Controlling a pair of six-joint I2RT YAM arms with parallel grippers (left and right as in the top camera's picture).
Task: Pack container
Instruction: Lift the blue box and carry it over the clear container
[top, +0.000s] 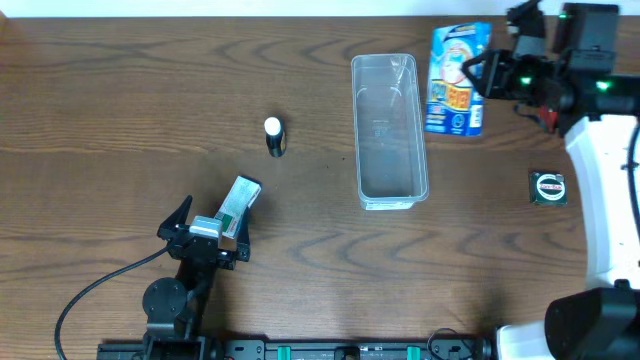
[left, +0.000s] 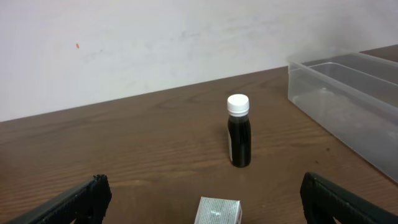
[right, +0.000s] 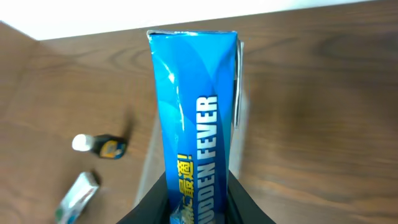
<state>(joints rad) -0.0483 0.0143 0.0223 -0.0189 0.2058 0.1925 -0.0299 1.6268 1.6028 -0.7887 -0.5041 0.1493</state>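
The right jaws pinch a blue carton lettered "FEVER", holding it just beside the far right corner of the clear container. The container lies lengthwise right of the middle of the table. The left jaws are spread wide at the near left, with a small green-and-white box lying between them. Beyond it a dark, white-capped bottle stands upright. A small square box sits far right.

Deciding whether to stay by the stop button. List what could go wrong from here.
The blue package in the right gripper looks wide for the narrow container; it may catch the rim. The bottle stands upright just beyond the open left gripper and the small box; a reach there could topple it.
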